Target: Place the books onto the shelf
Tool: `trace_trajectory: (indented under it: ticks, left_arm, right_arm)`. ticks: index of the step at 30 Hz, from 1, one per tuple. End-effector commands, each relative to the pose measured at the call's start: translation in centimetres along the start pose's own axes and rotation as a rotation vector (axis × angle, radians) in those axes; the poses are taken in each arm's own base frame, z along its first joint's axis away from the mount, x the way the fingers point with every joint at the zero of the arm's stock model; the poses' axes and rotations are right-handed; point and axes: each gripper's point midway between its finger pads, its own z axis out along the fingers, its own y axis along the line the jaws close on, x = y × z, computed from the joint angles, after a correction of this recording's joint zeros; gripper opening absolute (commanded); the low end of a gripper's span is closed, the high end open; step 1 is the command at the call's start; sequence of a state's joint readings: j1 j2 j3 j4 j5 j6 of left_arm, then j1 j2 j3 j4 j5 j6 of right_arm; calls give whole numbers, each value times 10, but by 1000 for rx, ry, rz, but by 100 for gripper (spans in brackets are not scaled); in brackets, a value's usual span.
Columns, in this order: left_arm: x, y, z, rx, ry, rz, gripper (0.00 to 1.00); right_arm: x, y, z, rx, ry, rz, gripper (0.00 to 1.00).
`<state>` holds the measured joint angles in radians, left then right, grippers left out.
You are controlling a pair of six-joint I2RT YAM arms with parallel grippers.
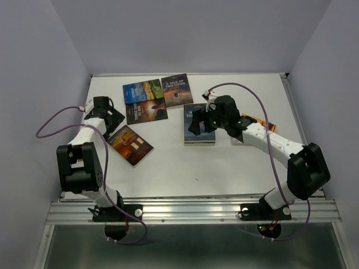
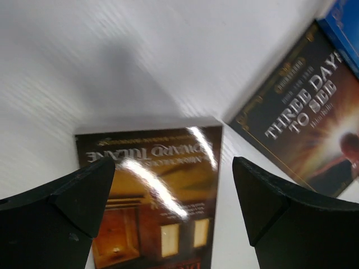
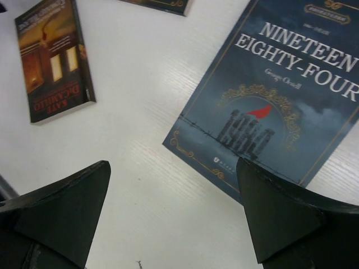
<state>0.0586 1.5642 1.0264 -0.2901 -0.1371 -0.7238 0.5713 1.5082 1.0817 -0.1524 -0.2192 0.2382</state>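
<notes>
Between the left fingers (image 2: 61,213), spread apart, lies the orange-brown book (image 2: 162,185); the right fingers (image 3: 56,213), also apart, overhang Nineteen Eighty-Four (image 3: 275,101).

White tabletop (image 1: 241,168) enclosed on three sides by plain pale lavender walls (image 1: 190,33), slotted aluminium rail (image 1: 190,210) fixed along the near edge, dim grey-green surface (image 1: 190,246) seen below it (possibly the floor), scene softly and evenly lit.

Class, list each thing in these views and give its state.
Left pincer: open, empty.
Right pincer: open, empty.
Edward Tulane book: lying flat, closed.
Nineteen Eighty-Four book: lying flat, closed.
Three Days to See book: flat, closed.
A Tale of Two Cities book: flat, closed.
</notes>
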Motion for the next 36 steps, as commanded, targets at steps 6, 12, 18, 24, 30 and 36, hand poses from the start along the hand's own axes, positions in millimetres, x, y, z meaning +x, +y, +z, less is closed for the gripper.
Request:
trace_trajectory:
  ticks: [6, 12, 18, 24, 30, 36]
  left_arm:
    - [-67, -24, -8, 132, -146, -41, 99]
    - [-92, -60, 30, 175, -140, 69, 99]
    - [-65, -92, 61, 244, -17, 210, 99]
    - [-29, -93, 68, 198, 17, 290, 96]
    - [9, -93, 88, 165, 75, 379, 83]
    - [31, -83, 97, 76, 96, 474, 62]
  right_arm:
    - [-7, 1, 12, 7, -8, -35, 100]
    - [-5, -14, 21, 83, -7, -19, 100]
    - [-22, -26, 35, 158, -44, 11, 100]
    - [-62, -17, 56, 126, -121, 8, 100]
    - [-88, -14, 66, 120, -183, 7, 100]
    - [-100, 8, 99, -26, -191, 27, 100]
